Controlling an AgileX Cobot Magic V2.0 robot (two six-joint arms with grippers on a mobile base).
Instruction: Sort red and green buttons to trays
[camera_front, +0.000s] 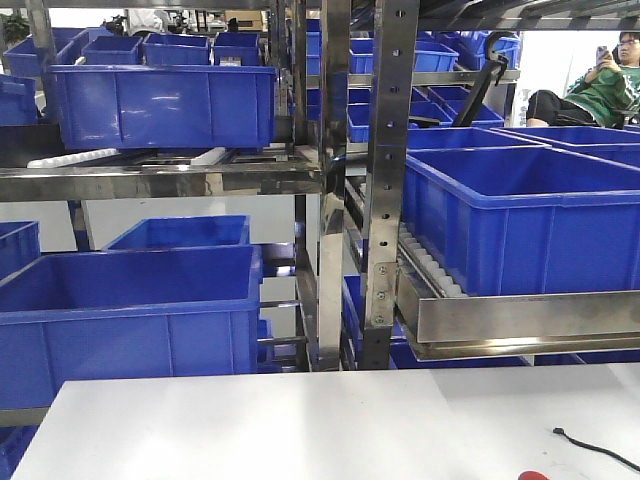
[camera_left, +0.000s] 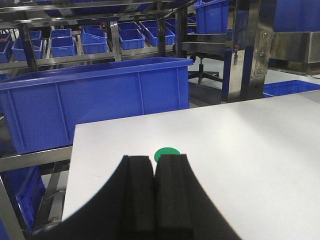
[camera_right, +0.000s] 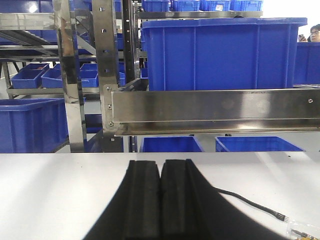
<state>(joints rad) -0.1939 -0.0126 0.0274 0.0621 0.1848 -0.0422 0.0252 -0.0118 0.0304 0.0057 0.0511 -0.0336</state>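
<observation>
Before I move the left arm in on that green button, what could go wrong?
1. The left pincer looks shut, with the green button just past its tips. Advancing may shove the button away, so open first.
2. A black cable lies on the table right beside the right pincer. It could snag if that arm sweeps sideways.

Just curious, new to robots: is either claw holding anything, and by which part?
Nothing: left gripper and right gripper are shut empty; green button lies free ahead.
</observation>
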